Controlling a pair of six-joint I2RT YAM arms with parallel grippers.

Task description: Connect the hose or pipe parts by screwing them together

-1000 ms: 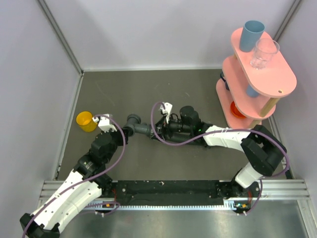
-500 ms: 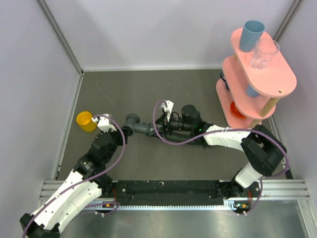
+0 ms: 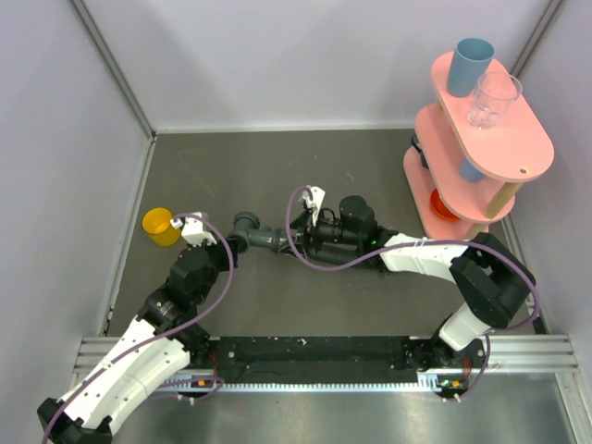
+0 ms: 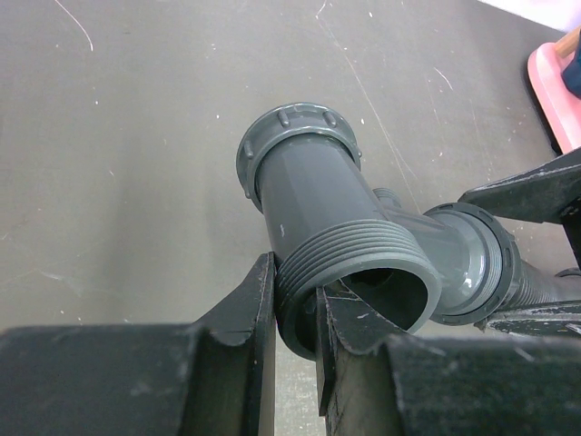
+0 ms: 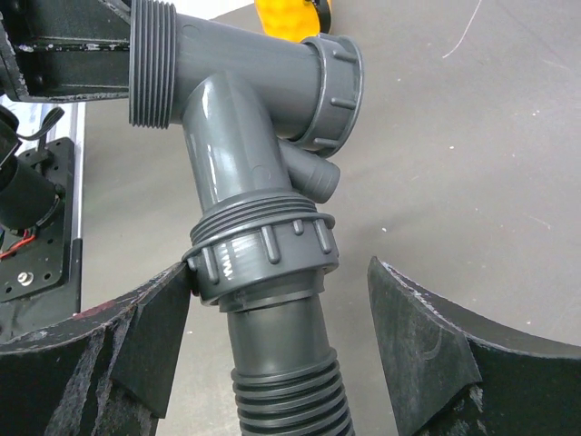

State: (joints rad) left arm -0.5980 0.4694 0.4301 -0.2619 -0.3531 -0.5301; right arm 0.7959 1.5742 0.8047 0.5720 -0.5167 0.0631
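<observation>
The dark grey branch fitting (image 3: 254, 236) is held above the table, and its side branch is joined to the collar (image 5: 263, 254) of the black ribbed hose (image 5: 290, 391). My left gripper (image 4: 295, 282) is shut on the wall of the fitting's (image 4: 313, 195) open threaded end, with one finger inside the bore and one outside. My right gripper (image 5: 277, 291) is open around the hose collar. Its left finger (image 5: 159, 336) touches the collar's ribs, and its right finger (image 5: 418, 336) stands apart from it. In the top view the right gripper (image 3: 310, 231) hides most of the hose (image 3: 324, 250).
A yellow cup (image 3: 160, 226) stands just left of the left wrist. A pink tiered stand (image 3: 481, 157) at the back right carries a blue cup (image 3: 470, 65) and a clear glass (image 3: 495, 97). Grey walls close in the table on the left, back and right.
The right wrist has risen a little. The left arm and the fitting have stayed in place.
</observation>
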